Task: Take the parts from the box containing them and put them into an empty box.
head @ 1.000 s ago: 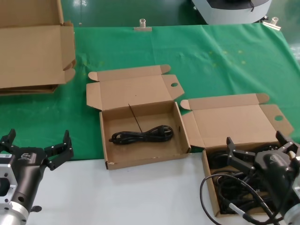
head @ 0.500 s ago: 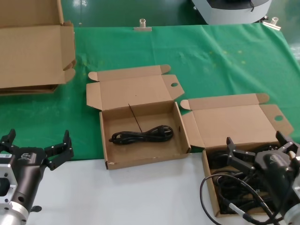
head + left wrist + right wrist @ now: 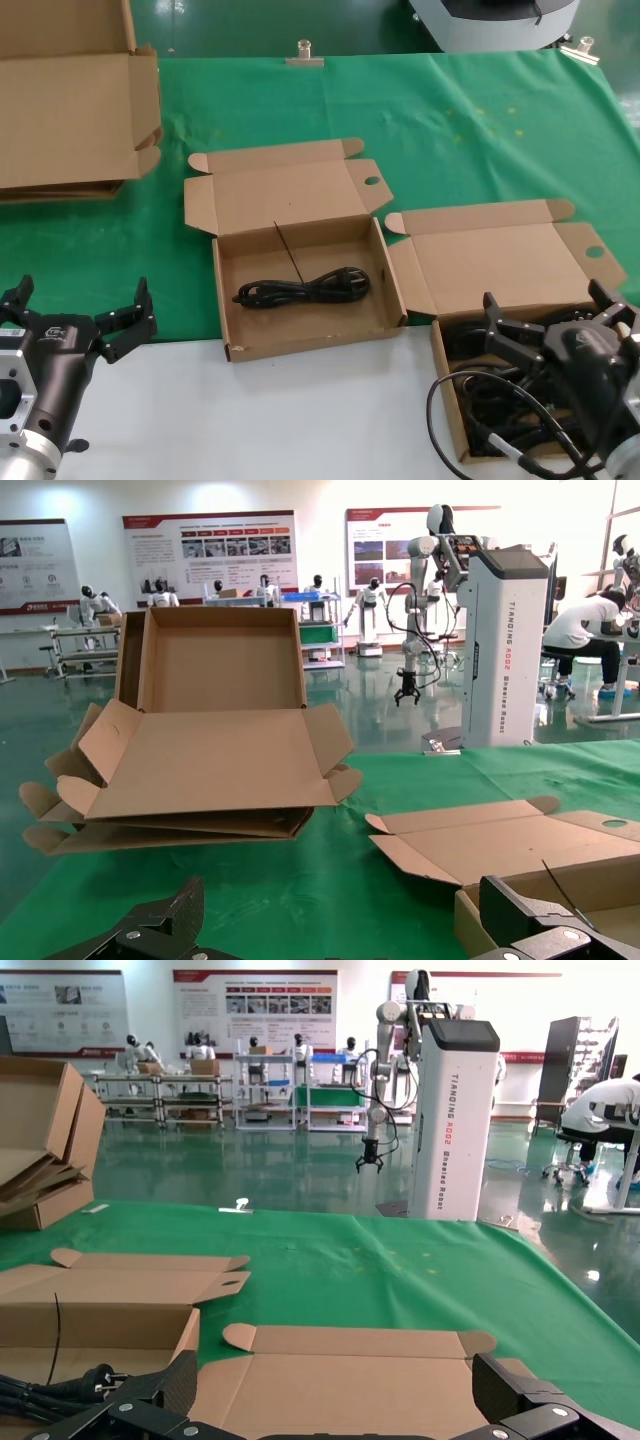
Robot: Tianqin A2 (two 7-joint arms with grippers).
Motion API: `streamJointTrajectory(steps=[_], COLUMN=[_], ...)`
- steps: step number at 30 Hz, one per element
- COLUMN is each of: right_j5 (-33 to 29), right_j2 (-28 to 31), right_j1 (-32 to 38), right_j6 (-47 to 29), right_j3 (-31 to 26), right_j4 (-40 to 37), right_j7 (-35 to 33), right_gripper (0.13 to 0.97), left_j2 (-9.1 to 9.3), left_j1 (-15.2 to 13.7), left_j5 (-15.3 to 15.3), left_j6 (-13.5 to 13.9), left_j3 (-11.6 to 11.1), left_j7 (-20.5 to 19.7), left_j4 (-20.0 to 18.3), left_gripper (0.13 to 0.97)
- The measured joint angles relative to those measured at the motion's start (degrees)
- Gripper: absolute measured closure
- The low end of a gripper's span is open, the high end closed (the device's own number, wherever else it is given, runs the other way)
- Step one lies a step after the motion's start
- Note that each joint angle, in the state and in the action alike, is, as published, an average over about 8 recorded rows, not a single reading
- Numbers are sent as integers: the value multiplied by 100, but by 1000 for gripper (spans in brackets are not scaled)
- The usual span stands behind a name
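The right box (image 3: 447, 400), open with its lid (image 3: 500, 265) laid back, holds several black cord bundles (image 3: 500, 395). My right gripper (image 3: 545, 305) is open, just above those cords; in the right wrist view (image 3: 337, 1375) it is empty, with that lid (image 3: 350, 1385) beyond. The middle box (image 3: 222, 300) is open and holds one looped black cord (image 3: 305, 287), whose plug shows in the right wrist view (image 3: 90, 1378). My left gripper (image 3: 82, 292) is open and empty at the front left, left of the middle box, whose corner shows in the left wrist view (image 3: 475, 920).
Large open cardboard boxes (image 3: 70, 110) are stacked at the back left, also in the left wrist view (image 3: 200, 760). Green cloth (image 3: 450, 130) covers the far table; white tabletop (image 3: 300, 420) runs along the front. A metal clip (image 3: 303, 50) sits at the far edge.
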Motion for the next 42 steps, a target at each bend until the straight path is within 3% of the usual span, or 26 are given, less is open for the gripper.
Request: streamJointTrajectory(steps=[42], right_j5=[0], right_j2=[0], right_j1=[0], right_j6=[0], right_j3=[0], right_j4=[0], right_j7=[0], right_gripper=[129], left_j2=[0], left_j1=[0], left_j5=[0], left_j6=[0], left_j3=[0], left_j7=[0], left_j4=[0], left_gripper=[132])
